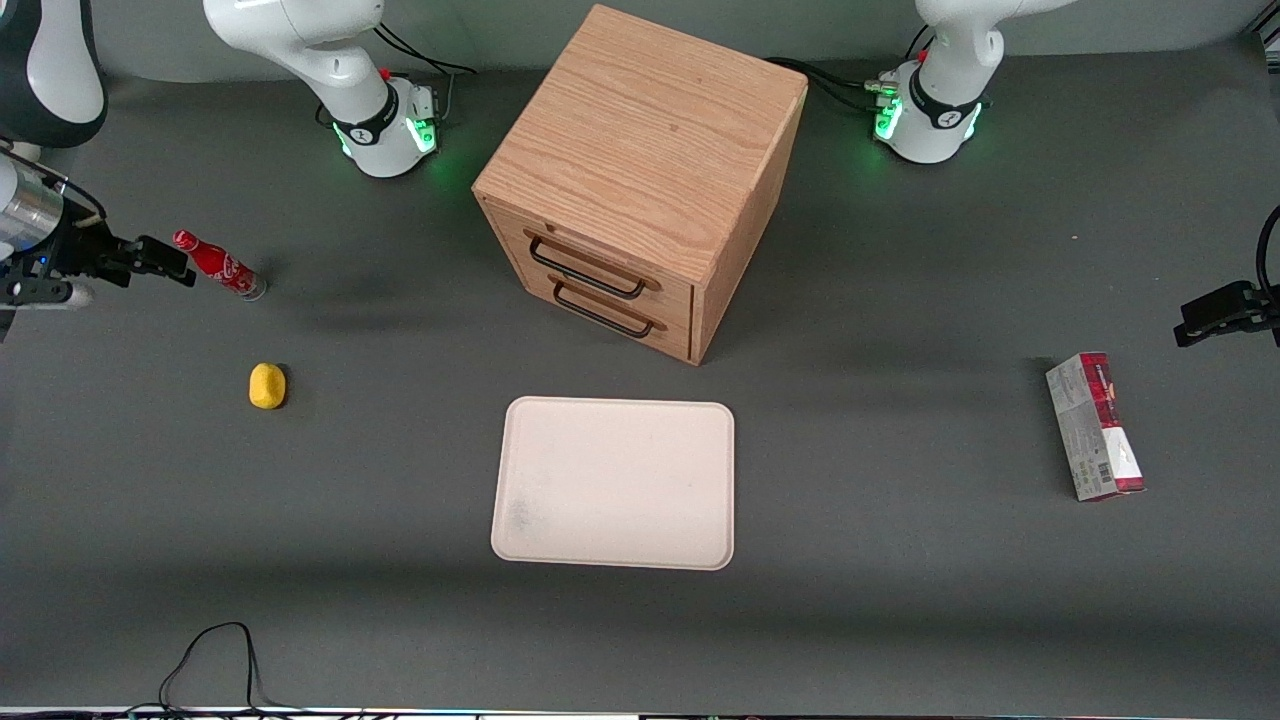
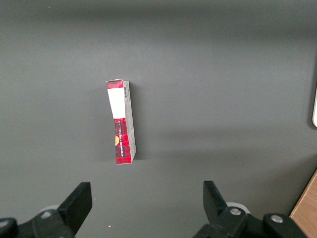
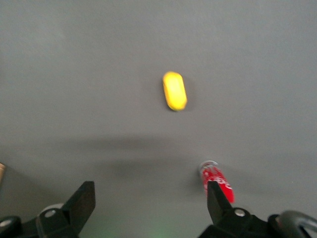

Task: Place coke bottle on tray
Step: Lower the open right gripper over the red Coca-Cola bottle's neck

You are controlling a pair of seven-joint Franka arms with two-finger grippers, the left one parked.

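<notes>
— Where do we stand?
— Our gripper [image 3: 148,201] hangs spread and empty at the working arm's table edge, fingers high above the coke bottle [image 1: 218,264].
— And the tray [image 1: 615,483]?
— Bare, well apart, in front of the drawer cabinet [image 1: 640,180].

the front view looks down from high up on the whole table [image 1: 900,620]; each wrist view looks down from close; the right one shares the coke bottle [image 3: 217,179] and the gripper [image 3: 149,204], fingers wide apart.
</notes>
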